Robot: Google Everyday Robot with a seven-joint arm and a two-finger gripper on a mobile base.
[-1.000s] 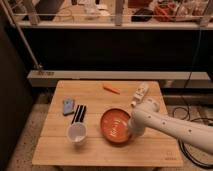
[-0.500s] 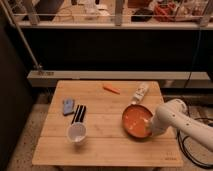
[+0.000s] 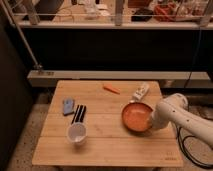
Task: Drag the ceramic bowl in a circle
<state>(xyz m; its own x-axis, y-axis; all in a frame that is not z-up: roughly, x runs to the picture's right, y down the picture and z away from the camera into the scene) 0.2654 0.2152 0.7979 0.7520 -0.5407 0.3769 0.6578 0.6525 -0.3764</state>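
The ceramic bowl (image 3: 134, 116), wide, shallow and orange-red, sits right of centre on the wooden table (image 3: 100, 150). My white arm comes in from the right. The gripper (image 3: 149, 119) is at the bowl's right rim, shut on that rim and covering part of it. The rest of the bowl shows and looks empty.
A small white cup (image 3: 77, 134) stands at the front left. Behind it lie black utensils (image 3: 79, 114) and a blue object (image 3: 68, 106). An orange stick (image 3: 112, 89) and a white packet (image 3: 140, 92) lie near the far edge. A dark shelf wall stands behind the table.
The bowl has slid to the right and slightly away from the front edge, together with the gripper. The arm has drawn back to the right.
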